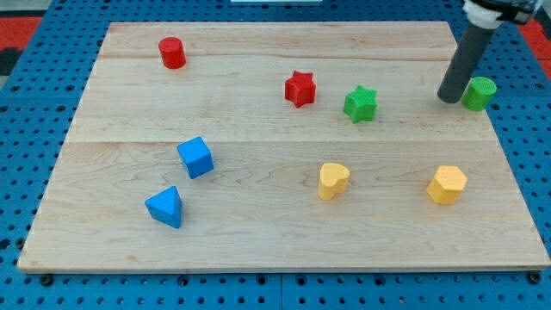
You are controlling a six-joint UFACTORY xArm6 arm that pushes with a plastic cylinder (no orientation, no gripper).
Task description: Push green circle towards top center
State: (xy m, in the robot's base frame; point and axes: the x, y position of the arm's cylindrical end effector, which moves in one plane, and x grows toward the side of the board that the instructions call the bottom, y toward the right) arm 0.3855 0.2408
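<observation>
Resting on the wooden board (258,232), my tip (448,99) adjoins the green circle (479,93).

Pale wooden board (275,232) carries eight blocks; blue pegboard surface (26,95) shows around it. Red cylinder (172,52) near view's top left. Red star (300,89) and green star (361,104) close together, apart, right of centre. Green circle (479,93) at board's right edge, my tip (448,99) just beside it on its left, on board. Blue cube (195,158) above blue wedge-like block (164,207), lower left. Yellow heart (333,181) lower centre; yellow hexagonal block (447,184) lower right
</observation>
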